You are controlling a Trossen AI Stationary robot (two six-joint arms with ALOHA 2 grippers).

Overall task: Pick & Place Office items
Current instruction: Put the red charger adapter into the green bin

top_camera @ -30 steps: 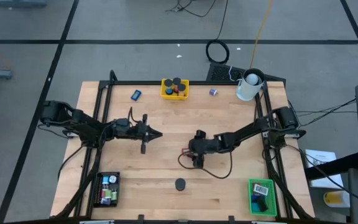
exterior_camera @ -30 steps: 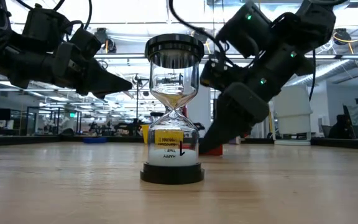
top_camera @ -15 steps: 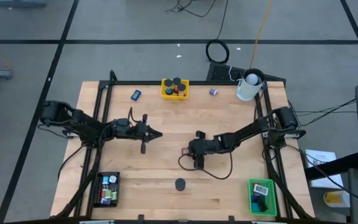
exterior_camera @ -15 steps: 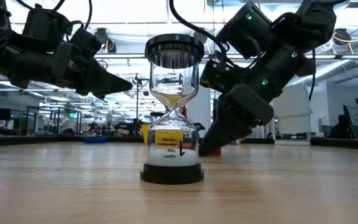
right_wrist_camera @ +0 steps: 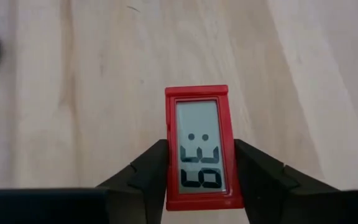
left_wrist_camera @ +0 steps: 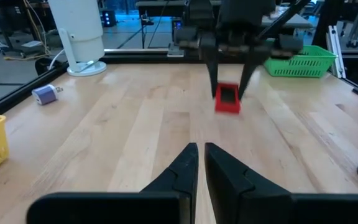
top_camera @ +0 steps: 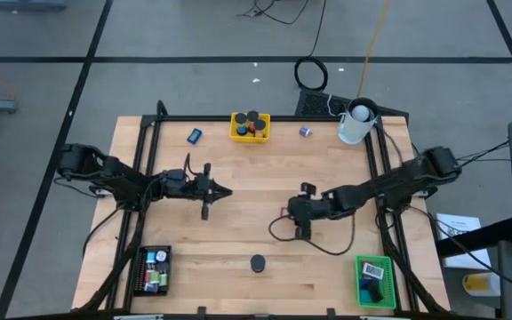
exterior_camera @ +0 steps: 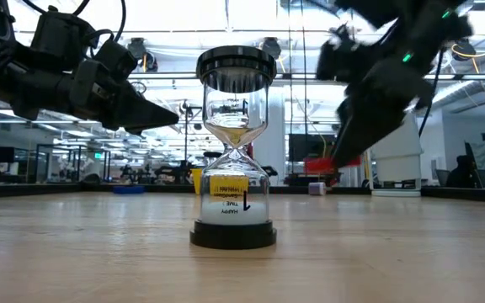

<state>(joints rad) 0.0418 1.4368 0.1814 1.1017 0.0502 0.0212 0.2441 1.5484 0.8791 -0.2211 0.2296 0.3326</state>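
Observation:
My right gripper [top_camera: 296, 213] is over the table's middle, shut on a small red digital clock [right_wrist_camera: 199, 147] with a grey display. The left wrist view shows the clock [left_wrist_camera: 227, 99] hanging between the right gripper's downward fingers. My left gripper [top_camera: 226, 191] is shut and hovers empty over the table's left middle, pointing toward the right gripper. A black-capped hourglass [exterior_camera: 236, 147] stands on its base near the table's near edge [top_camera: 257, 263]. A blue item [top_camera: 195, 135] and a purple item [top_camera: 305, 132] lie near the far edge. My right gripper pinches the red clock between its two fingers [right_wrist_camera: 149, 167], one on each long side of the red frame [right_wrist_camera: 168, 163]. The fingers come from above, pointing down. The clock is lifted clear of the table [exterior_camera: 348, 158], hanging below the fingers.
A yellow tray [top_camera: 238, 132] holding black caps and a white cup [top_camera: 354, 124] stand at the far edge. A black tray [top_camera: 142, 272] sits at the near left corner, a green tray [top_camera: 376, 281] at the near right. Bare wood lies between the arms.
My right gripper has risen from the table and moved toward the table's right edge, carrying the red clock, which now hangs clear of the wood. The left arm and the hourglass have kept still.

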